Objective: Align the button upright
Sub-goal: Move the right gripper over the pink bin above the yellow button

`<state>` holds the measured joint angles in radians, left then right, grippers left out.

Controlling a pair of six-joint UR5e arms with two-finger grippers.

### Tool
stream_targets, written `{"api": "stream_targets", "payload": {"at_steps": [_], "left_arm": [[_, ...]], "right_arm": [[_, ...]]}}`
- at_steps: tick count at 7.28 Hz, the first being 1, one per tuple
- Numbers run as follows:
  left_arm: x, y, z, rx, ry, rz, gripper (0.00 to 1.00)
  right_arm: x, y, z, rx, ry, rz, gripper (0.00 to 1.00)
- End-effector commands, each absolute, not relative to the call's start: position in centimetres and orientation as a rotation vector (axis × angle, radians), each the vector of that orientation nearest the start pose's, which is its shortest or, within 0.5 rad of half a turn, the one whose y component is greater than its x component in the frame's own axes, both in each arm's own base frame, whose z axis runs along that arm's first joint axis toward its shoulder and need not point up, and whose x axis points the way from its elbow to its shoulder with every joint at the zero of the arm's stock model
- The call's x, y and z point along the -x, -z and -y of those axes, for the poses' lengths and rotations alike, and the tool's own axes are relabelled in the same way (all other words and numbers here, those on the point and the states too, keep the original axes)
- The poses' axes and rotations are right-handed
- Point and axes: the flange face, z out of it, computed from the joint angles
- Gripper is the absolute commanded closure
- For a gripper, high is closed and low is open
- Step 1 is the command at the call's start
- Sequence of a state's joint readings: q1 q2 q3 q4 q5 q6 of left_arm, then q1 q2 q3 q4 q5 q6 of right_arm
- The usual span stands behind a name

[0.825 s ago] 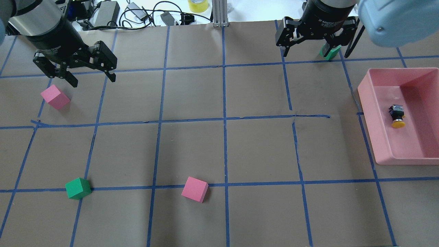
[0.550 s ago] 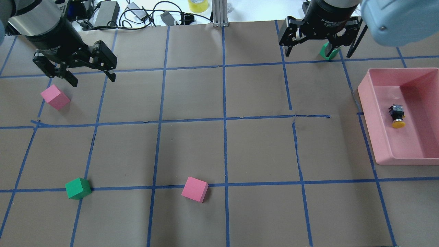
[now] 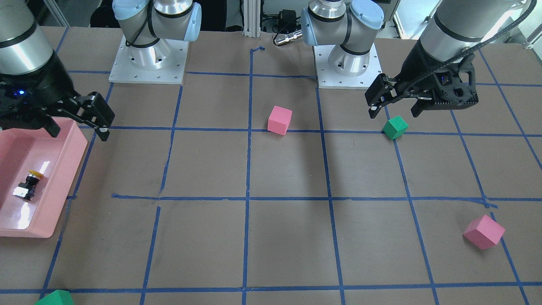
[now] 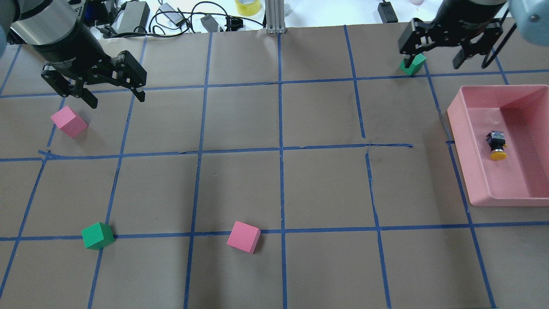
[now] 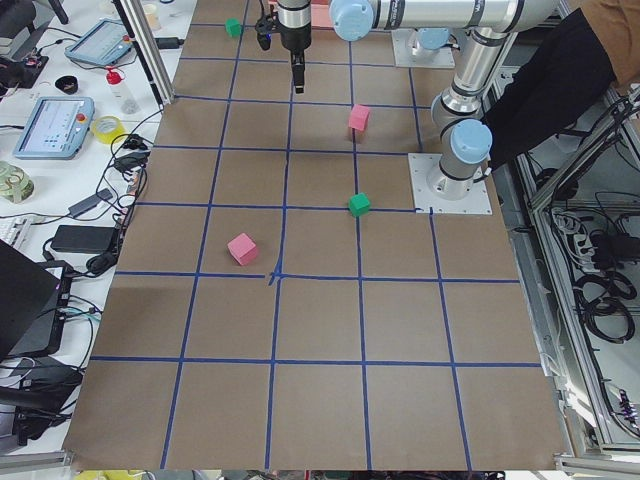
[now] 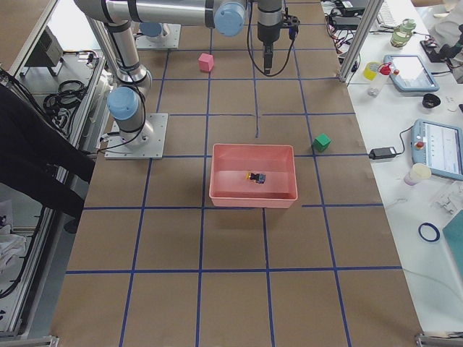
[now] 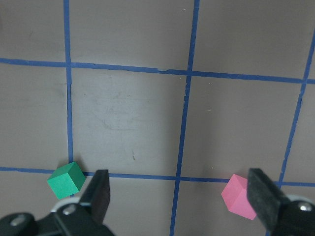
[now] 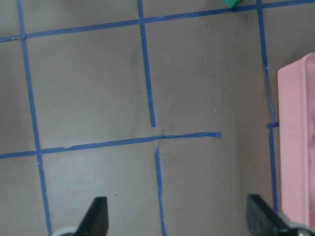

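Two cubes on the near strip of the tabletop (image 4: 326,184), green cube (image 4: 98,235) left, pink cube (image 4: 243,237) centre: neither has moved, neither is ours. Mid-depth at the right edge, the pink tray (image 4: 465,141) holds the button (image 4: 496,146). It lies on its side on the tray floor, yellow cap toward the near side, pale base toward the far side, clear of the walls. Same pose as 0.8 s ago, so nothing of the task is done yet. Farther out on the left, the left end effector (image 4: 116,101) hangs just beyond a second pink cube (image 4: 68,121), fingers spread wide, empty, and it hasn't budged; we read it as parked. Farthest out is the only change: the right end effector (image 4: 430,60) has slid right along the far edge. The far green cube (image 4: 412,64) showed under its right finger before; now it sits under the left finger. Jaws wide open, nothing held; its wrist view shows bare tabletop between the fingers and only the tray's wall at the right edge, no button. We take this as transit toward the tray. Still needed, in our judgement: more travel right and nearer, then a descent inside the walls onto the black body. Wall clearance with jaws this wide is what we'd watch.
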<state>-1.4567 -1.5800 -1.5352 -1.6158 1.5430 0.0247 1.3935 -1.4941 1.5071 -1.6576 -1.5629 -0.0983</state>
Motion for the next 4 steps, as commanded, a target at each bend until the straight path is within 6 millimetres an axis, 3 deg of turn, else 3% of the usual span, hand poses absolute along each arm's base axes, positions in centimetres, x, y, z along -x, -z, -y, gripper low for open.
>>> {"api": "stream_targets", "payload": {"at_steps": [1, 2, 3, 4], "left_arm": [[8.4, -49.7, 50.6, 0.132, -0.008, -3.178, 0.0], [8.4, -49.2, 50.8, 0.132, -0.02, -3.177, 0.0], [8.6, -49.2, 50.6, 0.13, -0.023, -3.18, 0.0], [8.6, -49.7, 50.3, 0.127, -0.008, -3.178, 0.0]], "right_arm": [[9.4, -45.6, 53.8, -0.17, 0.026, -3.128, 0.0], [14.4, -40.9, 55.0, -0.101, 0.016, -3.123, 0.0], [18.9, -37.3, 56.1, -0.145, 0.065, -3.129, 0.0], [20.5, -35.1, 56.2, -0.129, 0.04, -3.123, 0.0]]}}
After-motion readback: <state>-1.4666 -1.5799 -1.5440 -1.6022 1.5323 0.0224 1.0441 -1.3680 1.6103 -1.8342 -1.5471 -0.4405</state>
